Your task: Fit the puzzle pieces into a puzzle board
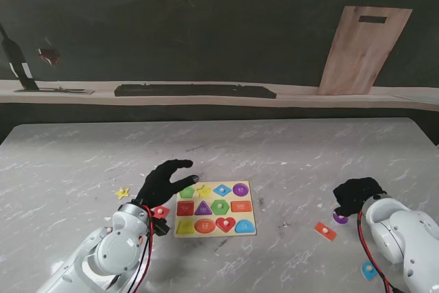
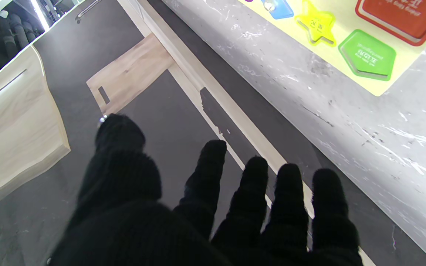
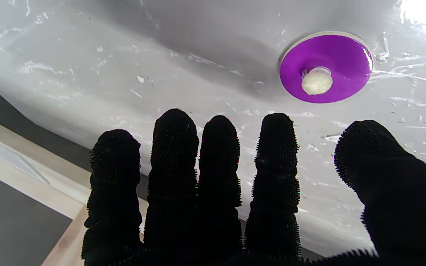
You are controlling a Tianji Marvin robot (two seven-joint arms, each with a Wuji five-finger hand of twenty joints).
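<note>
Nearest to me on the right, a blue piece (image 1: pixel 369 270) and an orange piece (image 1: pixel 325 230) lie loose on the marble-patterned table (image 1: pixel 288 149). My right hand (image 1: pixel 357 195) hovers, fingers spread and holding nothing, just beside a purple disc (image 3: pixel 325 66); it looks thin, stiff and light, probably slick on this glossy top, so I judge its small pale knob is the place to pinch. On the left, my left hand (image 1: pixel 164 182) is likewise released and empty, beside the yellow puzzle board (image 1: pixel 215 208), with a red piece (image 1: pixel 161 211) just near of it and a yellow star piece (image 1: pixel 122 193) to its left. A wooden cutting board (image 1: pixel 363 49) leans against the far wall.
</note>
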